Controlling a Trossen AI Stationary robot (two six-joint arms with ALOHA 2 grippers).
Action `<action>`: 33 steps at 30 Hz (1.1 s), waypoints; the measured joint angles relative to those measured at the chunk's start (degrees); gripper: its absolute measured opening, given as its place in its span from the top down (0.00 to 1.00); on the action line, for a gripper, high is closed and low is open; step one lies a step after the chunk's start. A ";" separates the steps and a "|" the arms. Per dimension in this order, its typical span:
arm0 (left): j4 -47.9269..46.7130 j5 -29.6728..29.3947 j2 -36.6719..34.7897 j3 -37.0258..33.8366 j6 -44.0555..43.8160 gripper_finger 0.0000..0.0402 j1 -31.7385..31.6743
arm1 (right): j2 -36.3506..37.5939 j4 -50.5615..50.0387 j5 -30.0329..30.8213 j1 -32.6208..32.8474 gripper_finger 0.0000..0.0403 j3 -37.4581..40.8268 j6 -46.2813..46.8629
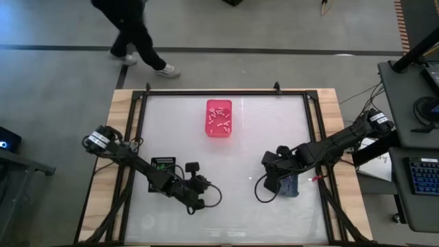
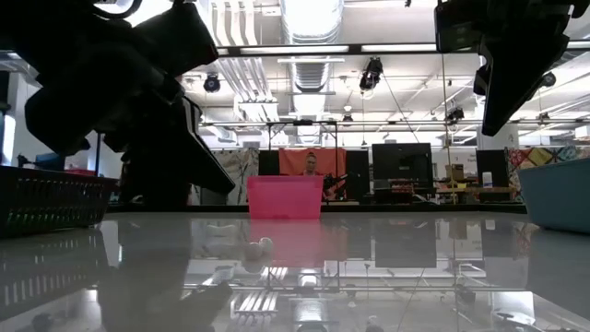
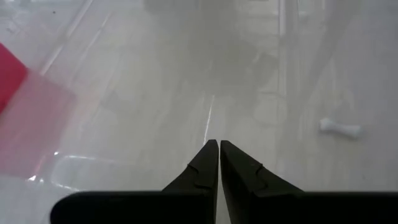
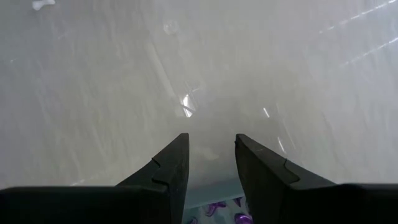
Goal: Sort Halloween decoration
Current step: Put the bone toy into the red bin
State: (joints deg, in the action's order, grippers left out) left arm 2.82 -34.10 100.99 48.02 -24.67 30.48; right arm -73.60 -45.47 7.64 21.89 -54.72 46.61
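Right gripper is spread and empty, hovering at the rim of the grey-blue bin; purple pieces lie in the bin just below its tips. Left gripper is pressed together, low over the surface, holding nothing. A loose white piece lies ahead of the left gripper and off to one side, long axis roughly crosswise to the fingers, so the left arm looks nearer. More white pieces sit in the pink bin. The black bin is mostly hidden under the left arm.

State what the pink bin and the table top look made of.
Pink rectangular bin: likely plastic, slightly translucent, with thin moulded walls and small white pieces showing inside. White table top: a smooth, glossy sheet, perhaps acrylic or laminate; in the low view it mirrors the bin and the ceiling lights.
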 joint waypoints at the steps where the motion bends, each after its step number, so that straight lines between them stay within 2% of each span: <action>1: 0.03 0.06 0.00 0.05 0.35 1.00 0.00 | 0.00 0.01 0.00 0.00 0.69 0.00 -0.04; 5: -0.22 0.10 -0.01 -0.28 1.08 0.98 0.00 | 0.00 0.04 0.04 0.00 0.69 0.00 -0.23; 8: -0.25 -0.06 0.00 -0.72 1.13 0.92 0.00 | 0.00 0.27 0.07 0.00 0.69 0.00 -0.30; 13: -0.62 -5.15 0.00 -3.20 0.45 0.80 -0.42 | 0.00 1.10 0.09 0.00 0.69 0.02 -0.98; 19: 3.06 -5.35 0.02 -7.54 -1.60 0.72 -1.93 | 0.00 1.29 1.10 0.00 0.69 0.07 -1.06; 26: 10.01 -3.94 0.02 -11.45 -0.37 0.74 -3.05 | 0.00 1.47 1.60 0.00 0.69 0.13 -1.51; 33: 11.53 -3.71 0.02 -12.92 -1.09 0.88 -3.64 | 0.00 1.52 1.83 0.00 0.69 0.13 -1.66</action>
State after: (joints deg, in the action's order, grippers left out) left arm 14.36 -37.81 101.01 35.11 -25.76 26.84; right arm -73.60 -43.95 9.47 21.89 -54.59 44.95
